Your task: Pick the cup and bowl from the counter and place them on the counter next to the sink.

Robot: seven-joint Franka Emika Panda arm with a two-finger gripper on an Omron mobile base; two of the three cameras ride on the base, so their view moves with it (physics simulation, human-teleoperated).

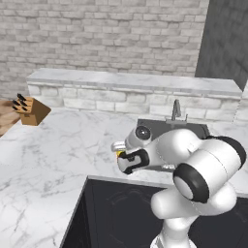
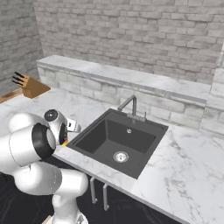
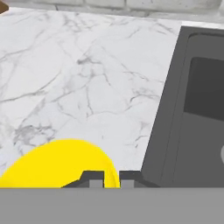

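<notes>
The yellow bowl [image 3: 57, 164] sits at the bottom of the hand view, just left of the dark grey sink [image 3: 201, 109]. My gripper [image 3: 111, 179] is shut on the bowl, its two dark fingertips [image 3: 93, 178] pinching the yellow wall near the rim. A sliver of the bowl [image 1: 119, 154] shows beside the hand in the left base view, and a yellow-orange edge of the bowl [image 2: 65, 141] shows in the right base view. White marble counter [image 3: 87, 78] lies under and beyond the bowl. The cup is out of view.
The sink [image 2: 118, 140] with its grey faucet [image 2: 131, 105] lies right of the hand. A wooden knife block [image 1: 31, 110] stands at the far left. The black stovetop [image 1: 111, 213] lies below the arm. A raised marble ledge [image 1: 131, 80] backs the counter [image 2: 188, 166].
</notes>
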